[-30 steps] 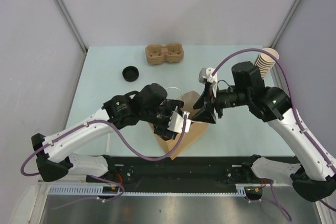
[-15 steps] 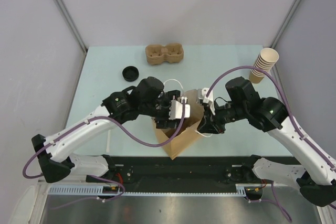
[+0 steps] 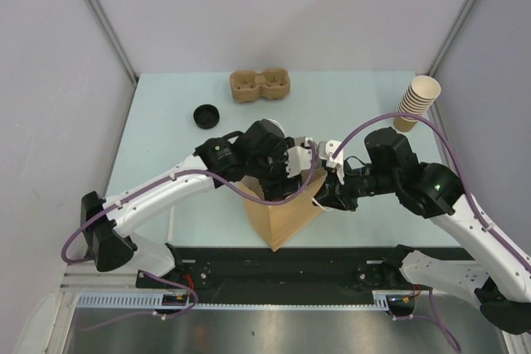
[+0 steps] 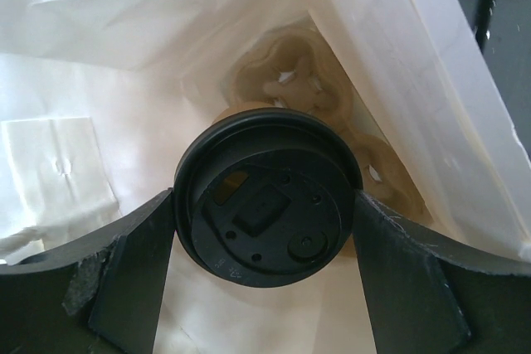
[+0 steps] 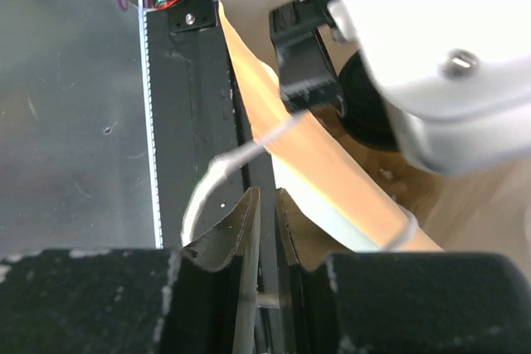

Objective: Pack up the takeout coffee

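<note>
My left gripper [image 3: 286, 163] reaches into the mouth of a brown paper bag [image 3: 282, 217]. In the left wrist view it [image 4: 265, 205] is shut on the takeout coffee, a tan cup whose round black lid [image 4: 267, 196] fills the space between the fingers [image 4: 137, 254]. The cup hangs inside the white-lined bag above a pulp cup tray [image 4: 290, 68] on the bag's floor. My right gripper [image 3: 325, 196] is at the bag's right rim. In the right wrist view its jaws [image 5: 265, 217] are pressed almost together at the bag's rim [image 5: 315, 163] and white handle [image 5: 207, 184].
A second pulp two-cup tray [image 3: 260, 86] sits at the back of the table. A loose black lid [image 3: 206, 115] lies at the back left. A stack of tan cups [image 3: 415, 101] stands at the right edge. The arms' black base rail [image 3: 290, 275] runs along the near edge.
My left gripper has moved right and into the bag's mouth with the lidded cup. My right gripper has moved down and toward the near edge, holding the bag's rim. The bag stands more open.
</note>
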`<action>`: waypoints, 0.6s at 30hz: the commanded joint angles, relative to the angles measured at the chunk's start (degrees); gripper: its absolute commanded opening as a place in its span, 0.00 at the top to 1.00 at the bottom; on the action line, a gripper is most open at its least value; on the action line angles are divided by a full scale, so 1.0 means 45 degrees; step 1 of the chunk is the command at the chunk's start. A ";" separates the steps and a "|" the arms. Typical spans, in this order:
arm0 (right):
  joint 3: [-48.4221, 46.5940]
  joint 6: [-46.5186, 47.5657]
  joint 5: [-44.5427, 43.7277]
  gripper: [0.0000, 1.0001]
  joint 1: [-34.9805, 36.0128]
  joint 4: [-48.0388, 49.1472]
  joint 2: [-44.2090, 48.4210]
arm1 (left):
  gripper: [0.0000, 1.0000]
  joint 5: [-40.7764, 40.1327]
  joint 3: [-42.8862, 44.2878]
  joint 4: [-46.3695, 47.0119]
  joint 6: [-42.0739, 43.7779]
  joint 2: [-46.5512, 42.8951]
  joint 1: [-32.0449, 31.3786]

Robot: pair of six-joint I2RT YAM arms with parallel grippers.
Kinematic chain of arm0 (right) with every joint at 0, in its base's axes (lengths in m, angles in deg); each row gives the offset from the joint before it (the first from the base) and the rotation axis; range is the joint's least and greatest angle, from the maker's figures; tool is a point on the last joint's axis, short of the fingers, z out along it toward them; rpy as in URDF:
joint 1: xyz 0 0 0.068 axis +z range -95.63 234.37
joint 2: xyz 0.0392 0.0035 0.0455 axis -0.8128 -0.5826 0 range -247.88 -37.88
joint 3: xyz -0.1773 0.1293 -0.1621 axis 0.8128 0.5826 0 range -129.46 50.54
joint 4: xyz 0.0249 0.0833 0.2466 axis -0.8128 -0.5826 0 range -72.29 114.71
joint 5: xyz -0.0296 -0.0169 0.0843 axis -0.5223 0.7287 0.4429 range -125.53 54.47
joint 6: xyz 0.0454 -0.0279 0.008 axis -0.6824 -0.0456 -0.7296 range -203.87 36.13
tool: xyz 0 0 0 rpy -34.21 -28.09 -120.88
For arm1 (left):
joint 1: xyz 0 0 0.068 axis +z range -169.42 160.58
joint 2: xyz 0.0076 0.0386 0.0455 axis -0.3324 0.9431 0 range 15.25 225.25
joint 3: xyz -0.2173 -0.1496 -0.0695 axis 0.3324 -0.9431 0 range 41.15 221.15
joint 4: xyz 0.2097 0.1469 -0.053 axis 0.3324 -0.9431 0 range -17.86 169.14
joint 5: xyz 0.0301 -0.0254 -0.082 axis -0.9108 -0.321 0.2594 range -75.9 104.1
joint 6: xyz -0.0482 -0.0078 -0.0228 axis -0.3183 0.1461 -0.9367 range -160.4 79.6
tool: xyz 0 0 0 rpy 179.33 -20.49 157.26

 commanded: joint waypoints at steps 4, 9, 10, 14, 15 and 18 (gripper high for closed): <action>-0.0128 -0.0370 -0.0574 0.79 -0.0023 0.1629 0.0923 | 0.76 -0.0507 0.0205 -0.0197 -0.0847 0.0006 -0.0385; -0.0402 -0.0157 -0.2545 0.51 -0.0394 0.3483 0.1842 | 0.76 -0.0001 -0.0383 -0.0176 -0.0183 -0.0482 -0.0443; -0.0461 -0.0001 -0.3302 0.47 -0.0414 0.3737 0.1960 | 0.76 0.0078 -0.0461 -0.0215 0.0050 -0.0541 -0.0444; -0.0948 0.0235 -0.4539 0.33 -0.0629 0.4773 0.2214 | 0.76 0.0449 -0.0579 -0.0391 0.0637 -0.0659 -0.0463; -0.1007 0.0196 -0.4656 0.28 -0.0668 0.4930 0.2195 | 0.76 0.0508 -0.0637 -0.0469 0.0909 -0.0717 -0.0502; -0.1067 0.0079 -0.5709 0.22 -0.0824 0.5788 0.2021 | 0.76 0.0762 -0.0735 -0.0586 0.1534 -0.0854 -0.0599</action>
